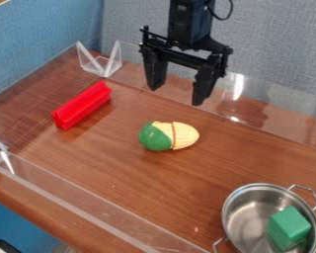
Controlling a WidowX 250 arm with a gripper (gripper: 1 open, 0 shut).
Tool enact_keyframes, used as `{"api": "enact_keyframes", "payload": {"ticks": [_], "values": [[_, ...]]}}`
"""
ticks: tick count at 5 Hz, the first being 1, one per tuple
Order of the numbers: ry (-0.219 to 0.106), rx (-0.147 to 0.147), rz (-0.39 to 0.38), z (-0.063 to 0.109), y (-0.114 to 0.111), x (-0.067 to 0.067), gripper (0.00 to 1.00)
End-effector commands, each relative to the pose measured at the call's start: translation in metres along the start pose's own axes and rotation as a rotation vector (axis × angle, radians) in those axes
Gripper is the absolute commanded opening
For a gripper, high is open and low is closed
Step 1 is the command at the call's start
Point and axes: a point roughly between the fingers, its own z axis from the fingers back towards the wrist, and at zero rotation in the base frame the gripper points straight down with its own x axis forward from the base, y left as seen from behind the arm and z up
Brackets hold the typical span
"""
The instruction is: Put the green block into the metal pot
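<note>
Already the green block [288, 228] sits inside the metal pot [263, 210], well below and right of the claw [180, 89] in view. Its fingers hang wide apart, nothing between them!

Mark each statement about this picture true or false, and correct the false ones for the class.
1. The green block is inside the metal pot. True.
2. The red rectangular block is touching the metal pot. False: they are well apart, on opposite sides of the view.
3. The claw is open, with its fingers spread apart. True.
4. The claw is holding the green-and-cream toy vegetable. False: the toy lies on the wooden table, and nothing is between the fingers.
5. The red rectangular block is standing upright on its end. False: it lies flat on its long side.
</note>
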Motion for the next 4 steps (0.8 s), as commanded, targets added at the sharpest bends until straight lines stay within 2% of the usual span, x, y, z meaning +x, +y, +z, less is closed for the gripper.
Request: {"api": "enact_keyframes", "payload": {"ticks": [1, 3, 4], "values": [[0.014, -0.005, 0.006, -0.005, -0.005, -0.002, 1.00], [0.037, -0.020, 0.028, -0.015, -0.021, -0.008, 1.00], [0.023, -0.038, 0.057, -0.013, -0.045, -0.018, 1.00]]}}
